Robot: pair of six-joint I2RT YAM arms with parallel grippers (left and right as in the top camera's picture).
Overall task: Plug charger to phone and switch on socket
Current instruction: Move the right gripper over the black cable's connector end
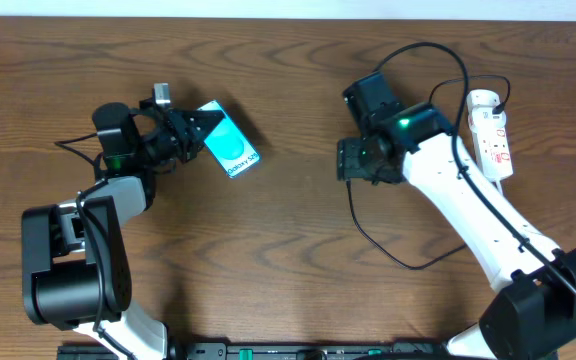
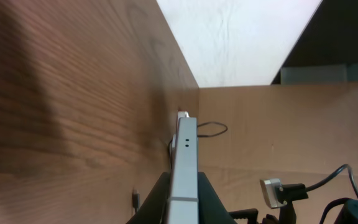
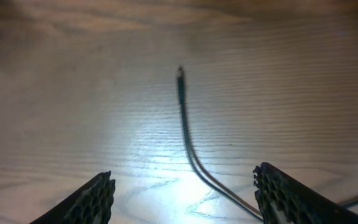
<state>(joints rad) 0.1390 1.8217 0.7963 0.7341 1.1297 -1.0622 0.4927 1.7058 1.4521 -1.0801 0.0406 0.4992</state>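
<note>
The phone, with a turquoise screen facing up, lies angled at the left. My left gripper is shut on its left end. In the left wrist view the phone is edge-on between the black fingers. The charger, a thin black cable, loops over the table to my right gripper. In the right wrist view its plug tip lies on the wood ahead of the open, empty fingers, and the cable runs between them. The socket, a white power strip, lies at the far right.
The cable arcs behind the right arm toward the strip. A small silver camera block on a black bracket sits beside the left gripper. The table's far edge meets a pale wall.
</note>
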